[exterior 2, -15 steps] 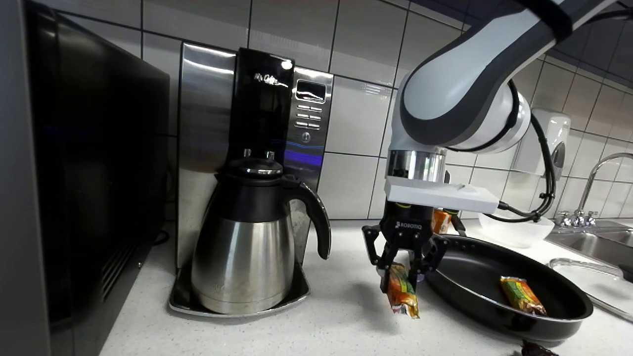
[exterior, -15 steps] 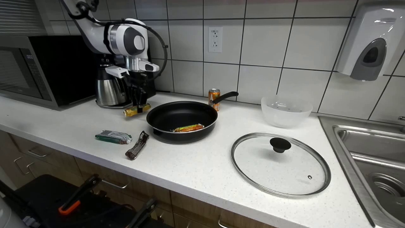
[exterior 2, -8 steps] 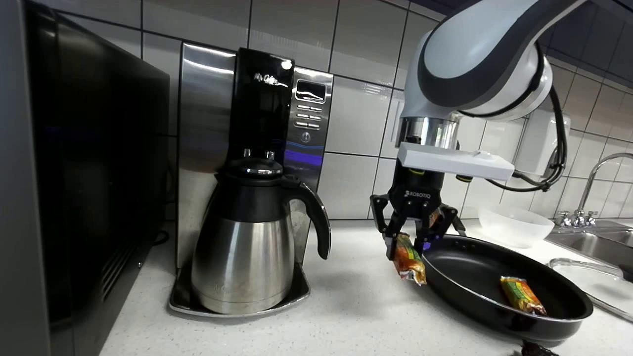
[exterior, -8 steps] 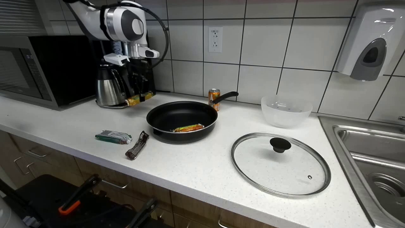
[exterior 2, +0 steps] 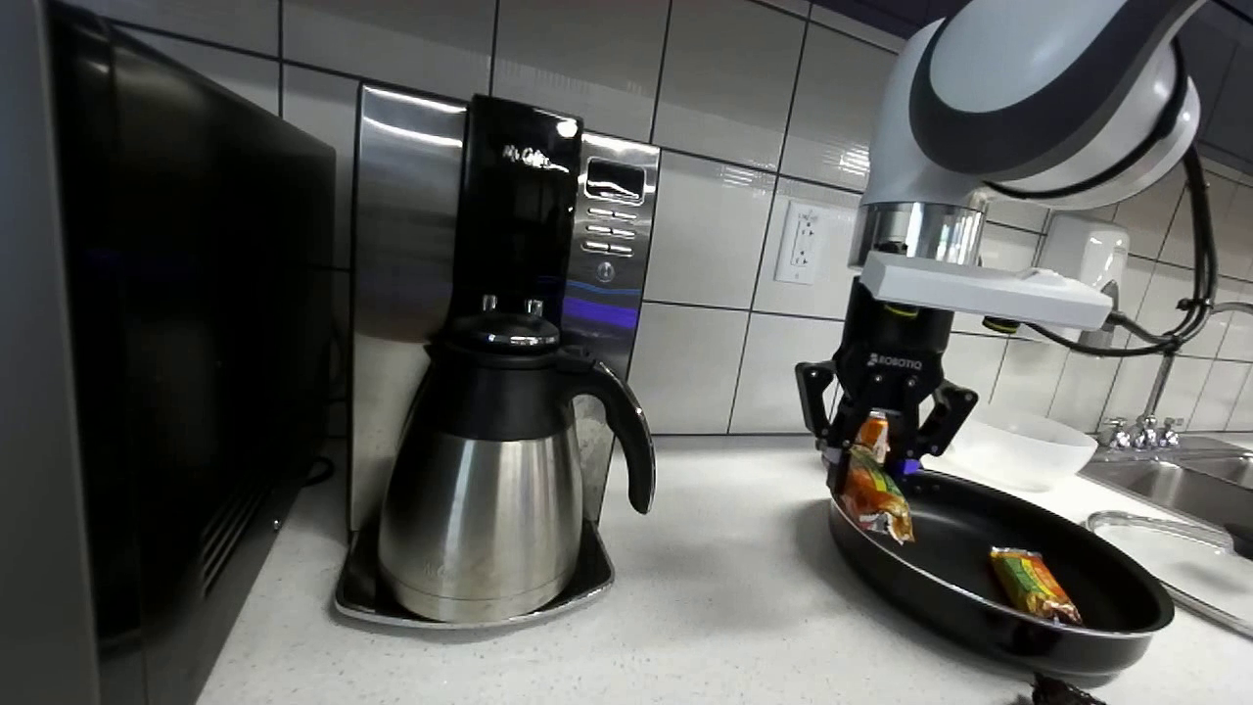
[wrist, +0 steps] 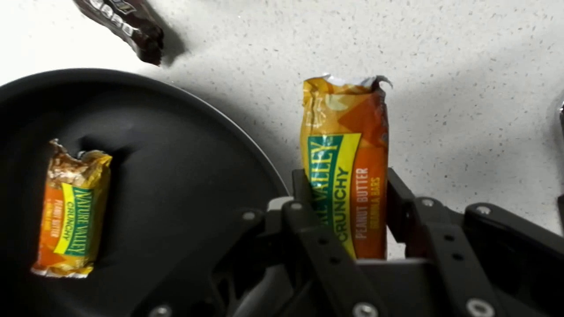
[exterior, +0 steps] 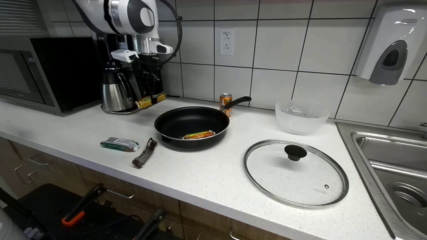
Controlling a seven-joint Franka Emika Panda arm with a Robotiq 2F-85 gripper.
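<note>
My gripper (wrist: 346,189) is shut on a yellow-orange granola bar (wrist: 346,110), its fingers on the bar's two long sides. In an exterior view the gripper (exterior 2: 873,475) holds the bar (exterior 2: 878,504) above the counter, in line with the near-left rim of the black frying pan (exterior 2: 940,524). In the wrist view the held bar is over the counter, just beside the pan (wrist: 176,176). A second bar of the same kind (wrist: 72,215) lies inside the pan. A dark brown bar (exterior: 144,153) and a green-silver bar (exterior: 119,144) lie on the counter before the pan.
A steel carafe (exterior 2: 485,509) stands in the coffee maker (exterior 2: 406,245), beside a microwave (exterior: 66,73). An orange can (exterior: 226,98) stands behind the pan by its handle (exterior: 238,101). A glass lid (exterior: 295,152), a frosted bowl (exterior: 302,116) and a sink (exterior: 353,133) are farther along.
My gripper has risen with the bar still held, and has moved away from the coffee maker towards the pan's rim. The pan and the other bars have not moved.
</note>
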